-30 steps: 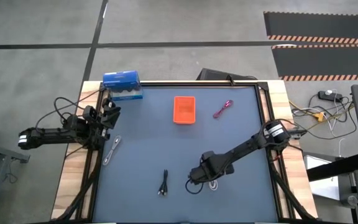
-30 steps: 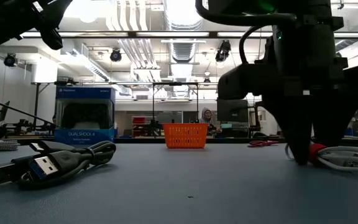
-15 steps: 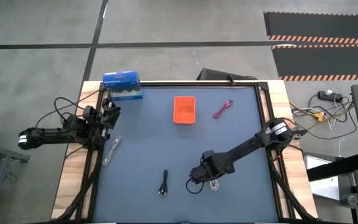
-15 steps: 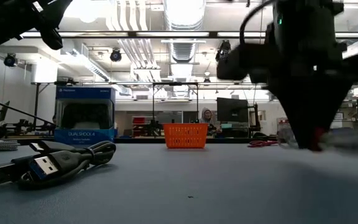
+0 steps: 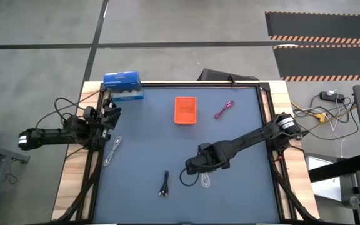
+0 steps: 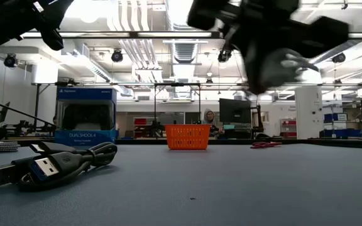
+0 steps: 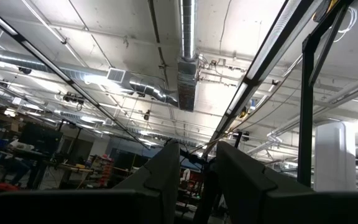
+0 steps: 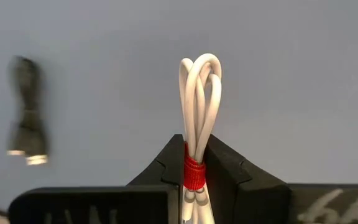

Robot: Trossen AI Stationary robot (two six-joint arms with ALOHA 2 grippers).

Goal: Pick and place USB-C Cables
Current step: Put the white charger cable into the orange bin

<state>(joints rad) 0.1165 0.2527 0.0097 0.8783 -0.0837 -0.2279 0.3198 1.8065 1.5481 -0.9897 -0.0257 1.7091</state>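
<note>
white usb-c cable (image 8: 199,118) is pinched between the right gripper (image 8: 194,168) fingers, right at its red tie band, loops sticking out past the tips, lifted clear of the table (image 5: 142,156). black cable (image 5: 164,184) lies on the mat just beside that claw. orange tray (image 5: 185,110) and magenta-pink cable (image 5: 224,109) sit farther out. silver-grey cable (image 5: 111,150) is well apart, near the left gripper (image 7: 197,165), which points at the ceiling, fingers slightly apart.
</note>
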